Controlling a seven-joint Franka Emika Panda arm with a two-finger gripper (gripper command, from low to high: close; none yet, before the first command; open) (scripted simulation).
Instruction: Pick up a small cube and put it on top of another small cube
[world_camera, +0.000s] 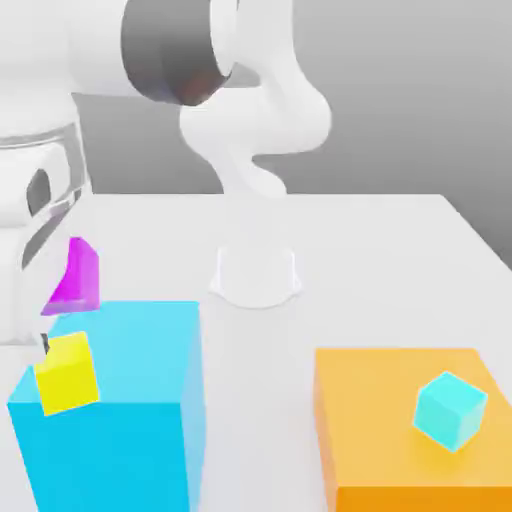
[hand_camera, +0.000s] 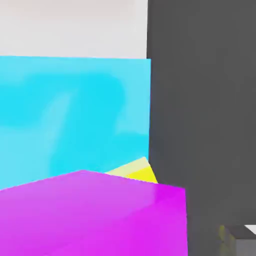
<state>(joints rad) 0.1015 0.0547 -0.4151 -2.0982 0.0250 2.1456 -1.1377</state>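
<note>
A: Setting. A white table (world_camera: 380, 250) under a plain grey backdrop; the white arm's base (world_camera: 255, 275) stands at the table's middle, and its upper links loom at the exterior view's left.

B: Task items?

A: The small magenta cube (world_camera: 75, 280), glossy and plain, sits tilted in the air above the rear edge of the large cyan-blue block (world_camera: 120, 400). The small yellow cube (world_camera: 68, 375), also tilted, lies just below it, against the block's top near its left edge. From the hand view the magenta cube (hand_camera: 95, 215) is close in front, with a sliver of the yellow cube (hand_camera: 137, 172) behind it.

B: Gripper state?

A: A dark finger (hand_camera: 200, 125) stands beside the magenta cube; whether the jaws clamp it or stand clear cannot be told.

B: Surroundings?

A: An orange block (world_camera: 400, 430) at the exterior view's right carries a small cyan cube (world_camera: 450, 410), well apart from the stack.
</note>
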